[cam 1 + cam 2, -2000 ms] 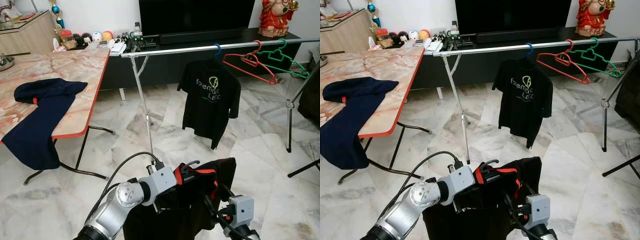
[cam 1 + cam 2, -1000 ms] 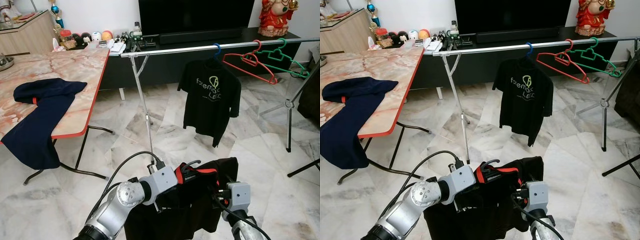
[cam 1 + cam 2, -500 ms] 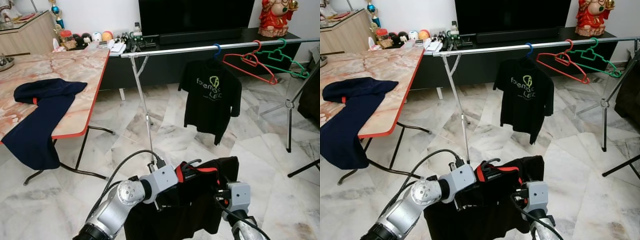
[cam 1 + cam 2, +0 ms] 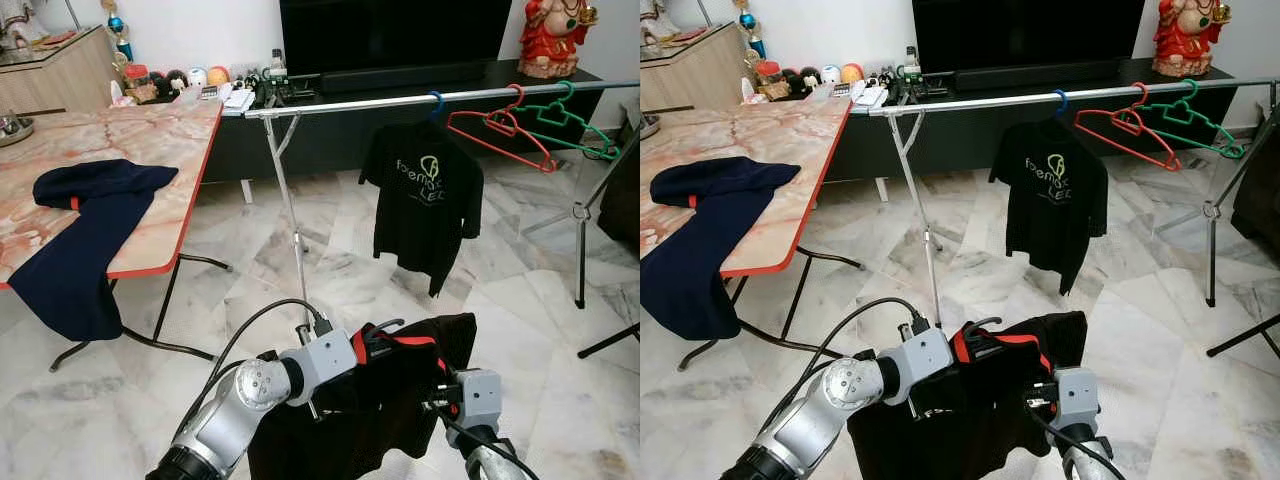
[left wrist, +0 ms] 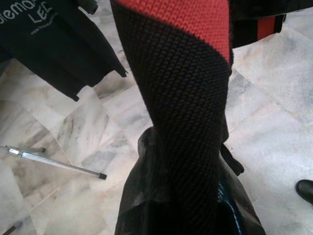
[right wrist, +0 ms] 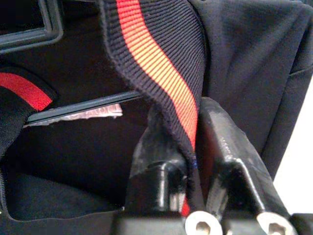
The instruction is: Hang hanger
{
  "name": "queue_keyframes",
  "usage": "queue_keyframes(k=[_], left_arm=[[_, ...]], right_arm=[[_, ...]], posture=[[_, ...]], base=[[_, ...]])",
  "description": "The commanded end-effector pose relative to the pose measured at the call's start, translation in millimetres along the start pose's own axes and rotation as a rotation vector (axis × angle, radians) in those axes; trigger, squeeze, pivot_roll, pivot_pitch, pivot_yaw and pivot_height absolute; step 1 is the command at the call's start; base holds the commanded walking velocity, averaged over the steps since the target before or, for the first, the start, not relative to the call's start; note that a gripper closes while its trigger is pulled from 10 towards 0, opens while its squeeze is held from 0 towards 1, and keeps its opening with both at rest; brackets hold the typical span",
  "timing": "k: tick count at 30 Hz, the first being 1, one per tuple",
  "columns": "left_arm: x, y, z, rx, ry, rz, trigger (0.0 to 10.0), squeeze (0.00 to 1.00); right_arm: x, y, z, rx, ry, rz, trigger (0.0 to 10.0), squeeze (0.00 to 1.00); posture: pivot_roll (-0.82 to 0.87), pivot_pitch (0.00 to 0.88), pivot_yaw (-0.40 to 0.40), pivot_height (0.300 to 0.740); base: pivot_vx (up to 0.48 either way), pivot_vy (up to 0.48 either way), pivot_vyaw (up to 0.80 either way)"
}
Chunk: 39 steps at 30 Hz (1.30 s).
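Low before the robot, both grippers pinch a black knit garment with red ribbed trim [image 4: 400, 400]: left gripper [image 5: 183, 161] and right gripper [image 6: 188, 147] each clamped on fabric, well short of the silver metal rail [image 4: 400, 98].

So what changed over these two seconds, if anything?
The right gripper shifted a little sideways at the collar of the black garment with red trim; it is shut on that collar. The left gripper stays clamped on the garment. The view shifted slightly, so the camera moved. The clothes rail, hung black T-shirt and table are as before.
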State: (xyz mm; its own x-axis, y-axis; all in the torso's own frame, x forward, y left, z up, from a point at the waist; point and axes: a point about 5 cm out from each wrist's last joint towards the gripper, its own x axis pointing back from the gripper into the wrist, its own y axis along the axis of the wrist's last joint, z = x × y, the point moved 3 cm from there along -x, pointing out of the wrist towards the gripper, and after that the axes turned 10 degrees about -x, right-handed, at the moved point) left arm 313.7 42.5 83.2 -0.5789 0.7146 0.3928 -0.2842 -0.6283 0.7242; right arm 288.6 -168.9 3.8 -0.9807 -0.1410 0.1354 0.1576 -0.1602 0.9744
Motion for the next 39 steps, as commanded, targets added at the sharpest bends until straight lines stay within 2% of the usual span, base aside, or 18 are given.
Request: queue_keyframes(k=[1,16,19,21,23,25,27,30,32,34,37,39], left_arm=[[1.0,8,6.7,-0.026,0.014,-0.037,10.0,0.0],[2.2,6,7.5,-0.021,0.017,-0.03,10.0,0.0],[5.1,-4,5.6,-0.035,0.004,0.008,10.0,0.0],[8.0,-13,4.8,-0.078,-0.007,0.05,10.0,0.0],[17.2,-32,3.0,-0.115,-0.037,0.12,10.0,0.0],[20.4,-38,3.5,-0.126,-0.042,0.139,10.0,0.0],[29.1,-51,5.4,-0.159,-0.057,0.182,10.0,0.0],[44.1,-51,11.2,-0.15,-0.089,0.124,10.0,0.0],[45.2,-51,11.6,-0.147,-0.092,0.117,10.0,0.0],[61.3,-44,14.0,-0.122,-0.177,0.015,10.0,0.0],[66.5,-42,14.7,-0.118,-0.206,-0.009,10.0,0.0],[79.1,-40,8.5,-0.107,-0.321,-0.04,10.0,0.0]], right_arm=[[-1.1,-1,0.7,0.001,-0.004,0.001,0.0,0.0],[-2.0,2,-8.8,0.032,-0.047,0.001,0.0,0.0],[-1.3,5,-19.6,0.073,-0.09,0.007,0.0,0.0],[-1.4,9,-25.8,0.089,-0.106,0.0,0.0,0.0],[-1.4,21,-42.9,0.124,-0.142,-0.019,0.0,0.0],[-1.2,26,-49.0,0.135,-0.155,-0.028,0.0,0.0],[0.2,38,-66.3,0.176,-0.189,-0.04,0.0,0.0],[4.2,53,-91.1,0.229,-0.221,-0.035,0.0,0.0],[4.6,54,-92.5,0.232,-0.223,-0.034,0.0,0.0],[7.2,58,-104.1,0.263,-0.216,-0.001,0.0,0.0],[7.7,57,-105.7,0.27,-0.209,0.013,0.0,0.0],[8.2,57,-107.3,0.27,-0.203,0.024,0.0,0.0]], posture=[[-0.02,0.0,0.06,0.74],[-0.02,0.011,0.055,0.74],[-0.01,0.013,0.055,0.74],[-0.02,0.015,0.057,0.74],[-0.02,0.02,0.059,0.74],[-0.02,0.021,0.059,0.74],[-0.03,0.024,0.059,0.74],[-0.03,0.028,0.056,0.74],[-0.03,0.028,0.056,0.74],[-0.02,0.033,0.053,0.74],[-0.02,0.033,0.053,0.74],[-0.02,0.038,0.051,0.74]], base=[[0.0,0.0,0.0],[0.0,0.0,0.0],[0.0,0.0,0.0],[0.0,0.0,0.0],[0.0,0.0,0.0],[0.0,0.0,0.0],[0.0,0.0,0.0],[0.0,0.0,0.0],[0.0,0.0,0.0],[0.0,0.0,0.0],[0.0,0.0,0.0],[0.0,0.0,0.0]])
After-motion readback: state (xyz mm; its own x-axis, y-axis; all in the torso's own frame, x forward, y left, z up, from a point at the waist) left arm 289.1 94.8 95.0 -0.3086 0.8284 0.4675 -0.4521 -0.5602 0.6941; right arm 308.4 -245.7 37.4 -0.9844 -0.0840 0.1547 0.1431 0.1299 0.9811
